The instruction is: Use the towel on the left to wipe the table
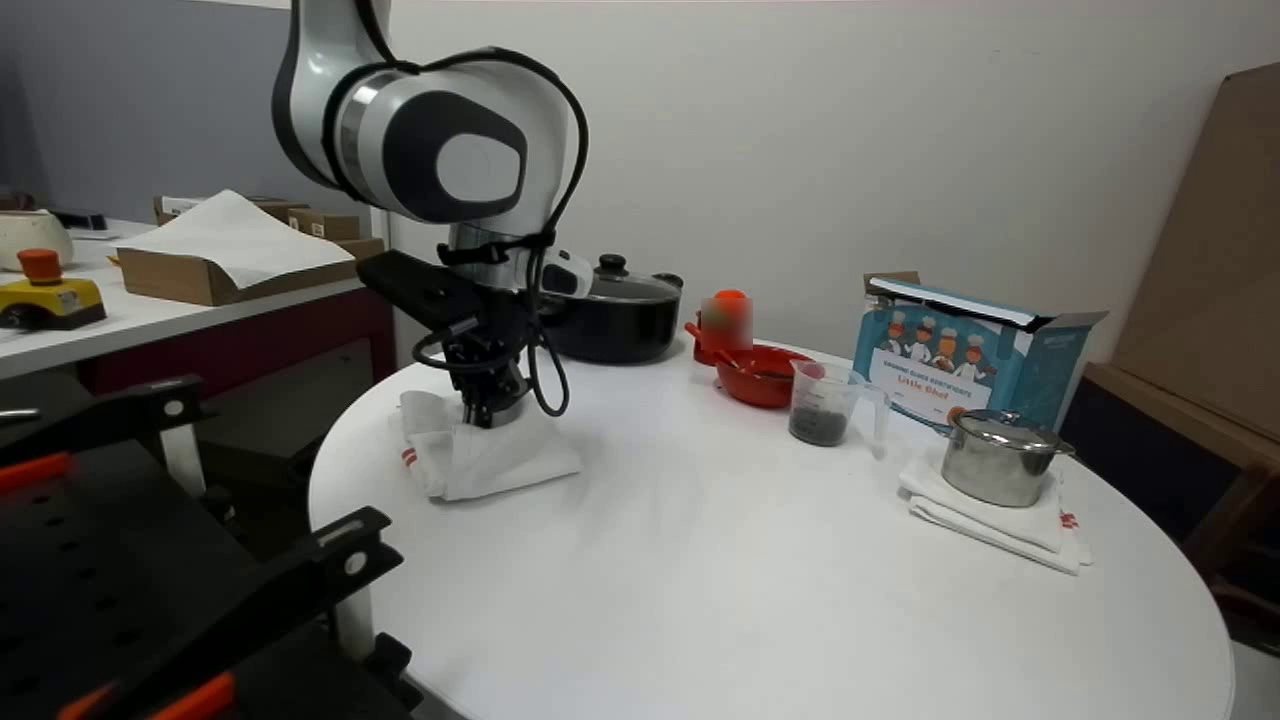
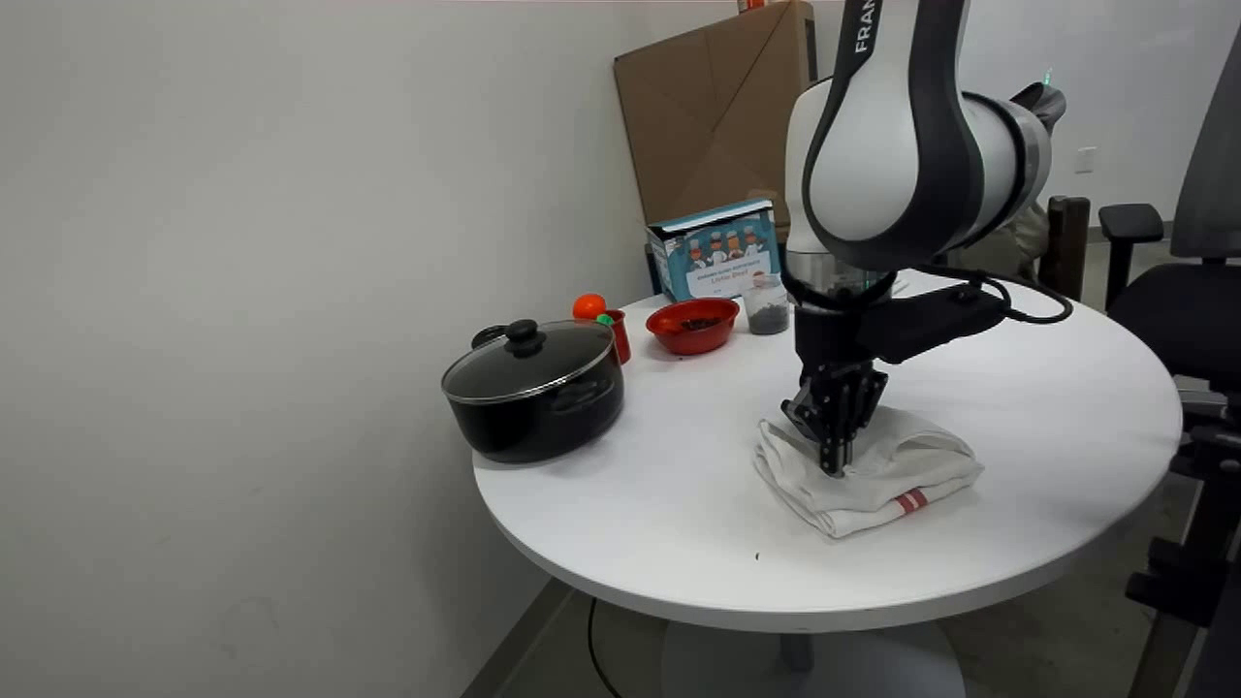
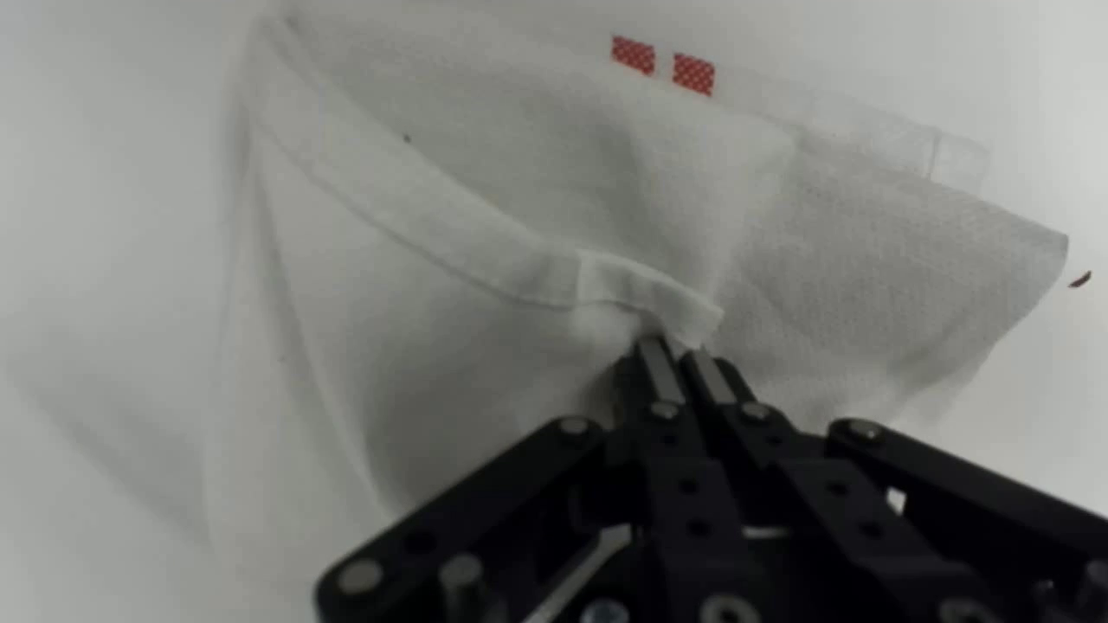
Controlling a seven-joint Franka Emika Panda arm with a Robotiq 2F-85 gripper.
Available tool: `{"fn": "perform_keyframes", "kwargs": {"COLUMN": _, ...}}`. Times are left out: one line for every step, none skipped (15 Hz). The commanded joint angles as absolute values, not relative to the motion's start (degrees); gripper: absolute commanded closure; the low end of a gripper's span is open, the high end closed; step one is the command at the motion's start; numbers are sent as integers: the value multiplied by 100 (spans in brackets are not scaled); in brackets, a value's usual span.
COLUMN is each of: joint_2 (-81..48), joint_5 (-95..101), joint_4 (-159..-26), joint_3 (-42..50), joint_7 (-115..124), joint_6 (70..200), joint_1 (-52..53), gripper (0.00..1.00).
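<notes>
1. Across both exterior views spreads the round white table (image 1: pixel 760 580), its near side cut off in an exterior view.
2. Above it, the jointed white-and-black robot arm (image 2: pixel 873 174) reaches down, its upper part cut off at the top; its last section points straight at the tabletop.
3. Beside the table stands a large, tilted brown cardboard panel (image 2: pixel 717 116).
4. The blue cardboard box printed with cartoon chefs (image 1: pixel 950 350) is partly covered by a steel pot in an exterior view.
5. The round black cooking pot with a glass lid (image 2: pixel 533 427) shows in full in an exterior view.
6. The folded white cloth towel with red stripes (image 2: pixel 902 470) lies rumpled on the table, near its edge, below the arm.
7. The black two-fingered gripper (image 3: pixel 675 348) points down, fingers nearly together, pinching a fold of that towel; how much cloth sits between them is hidden.
8. In an exterior view only, the lidded stainless-steel pot (image 1: pixel 1000 470) sits on a second folded white towel (image 1: pixel 1000 527).
9. The round red bowl (image 2: pixel 693 334) holds dark bits too small to identify.
10. The clear plastic measuring cup with dark contents (image 1: pixel 825 405) shows its handle in an exterior view.
11. The round orange object (image 2: pixel 588 306) is at the top of a red cup (image 2: pixel 619 341).
12. In the wrist view, a small brown crumb (image 3: pixel 1079 279) lies just beside the towel's corner.
</notes>
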State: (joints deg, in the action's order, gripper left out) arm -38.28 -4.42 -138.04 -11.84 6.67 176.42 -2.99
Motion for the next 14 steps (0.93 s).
{"fn": "perform_keyframes", "kwargs": {"joint_2": -3993, "joint_5": -599, "joint_4": -13827, "joint_3": -1094, "joint_7": 800, "joint_6": 17815, "joint_1": 164, "gripper": 92}}
{"fn": "perform_keyframes", "kwargs": {"joint_2": -4018, "joint_5": -611, "joint_4": -13812, "joint_3": -1053, "joint_7": 861, "joint_6": 17828, "joint_1": 287, "gripper": 92}}
{"fn": "perform_keyframes", "kwargs": {"joint_2": -4032, "joint_5": -624, "joint_4": -13785, "joint_3": -1047, "joint_7": 909, "joint_6": 17809, "joint_1": 355, "gripper": 92}}
{"fn": "perform_keyframes", "kwargs": {"joint_2": -4067, "joint_5": -632, "joint_4": -13723, "joint_3": -1028, "joint_7": 944, "joint_6": 17782, "joint_1": 419, "gripper": 92}}
{"fn": "perform_keyframes", "kwargs": {"joint_2": -4157, "joint_5": -628, "joint_4": -13575, "joint_3": -970, "joint_7": 976, "joint_6": 17717, "joint_1": 512, "gripper": 92}}
{"fn": "perform_keyframes", "kwargs": {"joint_2": -4247, "joint_5": -605, "joint_4": -13407, "joint_3": -919, "joint_7": 972, "joint_6": 17654, "joint_1": 574, "gripper": 92}}
{"fn": "perform_keyframes", "kwargs": {"joint_2": -4377, "joint_5": -572, "joint_4": -13162, "joint_3": -843, "joint_7": 958, "joint_6": 17549, "joint_1": 644, "gripper": 92}}
{"fn": "perform_keyframes", "kwargs": {"joint_2": -4510, "joint_5": -539, "joint_4": -12881, "joint_3": -766, "joint_7": 939, "joint_6": 17410, "joint_1": 709, "gripper": 92}}
{"fn": "perform_keyframes", "kwargs": {"joint_2": -4589, "joint_5": -513, "joint_4": -12660, "joint_3": -687, "joint_7": 936, "joint_6": 17288, "joint_1": 786, "gripper": 92}}
{"fn": "perform_keyframes", "kwargs": {"joint_2": -4680, "joint_5": -491, "joint_4": -12401, "joint_3": -614, "joint_7": 937, "joint_6": 17133, "joint_1": 849, "gripper": 92}}
{"fn": "perform_keyframes", "kwargs": {"joint_2": -4804, "joint_5": -465, "joint_4": -12063, "joint_3": -525, "joint_7": 949, "joint_6": 16952, "joint_1": 930, "gripper": 92}}
{"fn": "perform_keyframes", "kwargs": {"joint_2": -4884, "joint_5": -452, "joint_4": -11795, "joint_3": -482, "joint_7": 949, "joint_6": 16789, "joint_1": 963, "gripper": 92}}
{"fn": "perform_keyframes", "kwargs": {"joint_2": -4984, "joint_5": -434, "joint_4": -11510, "joint_3": -434, "joint_7": 948, "joint_6": 16642, "joint_1": 1003, "gripper": 92}}
{"fn": "perform_keyframes", "kwargs": {"joint_2": -5105, "joint_5": -420, "joint_4": -11216, "joint_3": -396, "joint_7": 945, "joint_6": 16505, "joint_1": 1030, "gripper": 92}}
